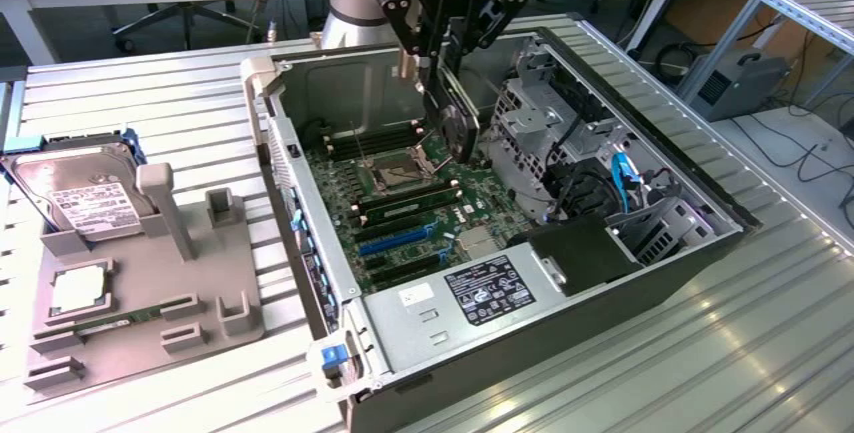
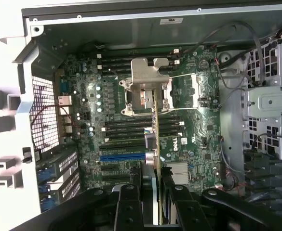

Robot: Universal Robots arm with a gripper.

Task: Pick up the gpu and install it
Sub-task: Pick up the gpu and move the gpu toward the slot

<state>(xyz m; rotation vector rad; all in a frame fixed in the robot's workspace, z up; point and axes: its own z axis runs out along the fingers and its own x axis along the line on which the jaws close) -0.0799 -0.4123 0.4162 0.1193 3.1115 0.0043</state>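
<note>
Black gripper [image 1: 447, 63] is pinching the gpu [image 1: 459, 125] edge-down, and we are holding it above the mobo [image 1: 407, 238] in the case [image 1: 327, 83].

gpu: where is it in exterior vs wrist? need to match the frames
Exterior view: the gpu hangs edge-on from the gripper, over the open case.
Wrist view: the gpu is a thin edge-on strip between the fingers, crossing the motherboard.
Shared landmark: the silvery CPU socket.

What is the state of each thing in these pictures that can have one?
gripper: shut on the gpu.
gpu: held on edge above the motherboard, not seated.
computer case: open, lying on its side.
hard drive: tilted in the grey holder, outside the case.
</note>
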